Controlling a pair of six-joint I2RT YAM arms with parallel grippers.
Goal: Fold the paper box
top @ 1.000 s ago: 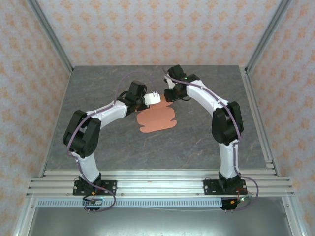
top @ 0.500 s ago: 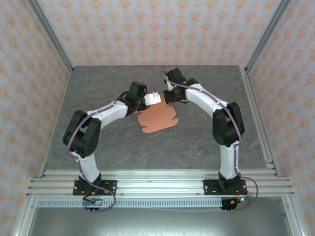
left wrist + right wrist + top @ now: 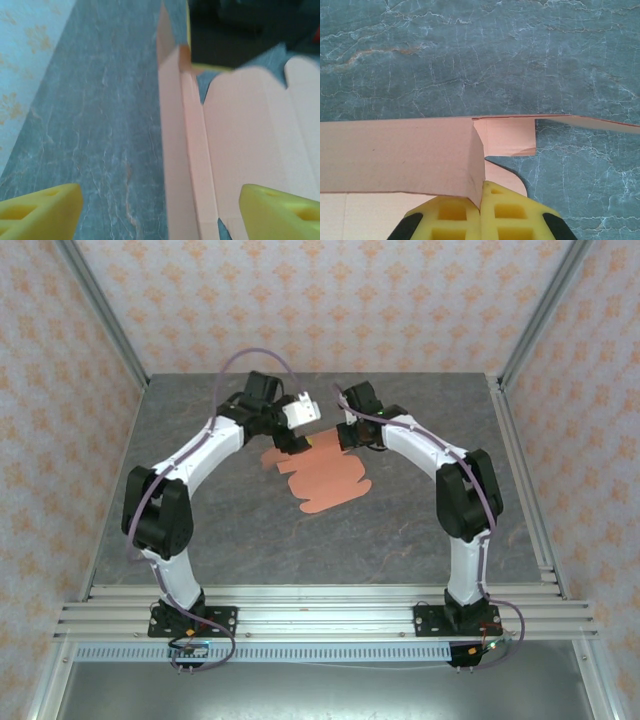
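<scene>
The paper box (image 3: pixel 325 478) is a salmon-orange die-cut sheet lying mostly flat mid-table, with its far edge folded up. My left gripper (image 3: pixel 296 428) hovers over the sheet's far left corner, open. In the left wrist view its yellow fingertips (image 3: pixel 42 212) stand wide apart on either side of a raised strip of the paper box (image 3: pixel 175 150), touching nothing. My right gripper (image 3: pixel 340 438) is at the sheet's far right edge. In the right wrist view that gripper (image 3: pixel 481 207) is shut, pinching the corner of an upright panel of the paper box (image 3: pixel 395 155).
The dark marbled tabletop (image 3: pixel 400 530) lies around the sheet. Aluminium frame rails (image 3: pixel 525 500) line the right side, and a patterned wall (image 3: pixel 330 310) closes the back. Both arm bases stand at the near edge.
My left gripper has opened, let go of the paper and lifted back to the left. My right gripper has shut on the far panel. The sheet has shifted slightly.
</scene>
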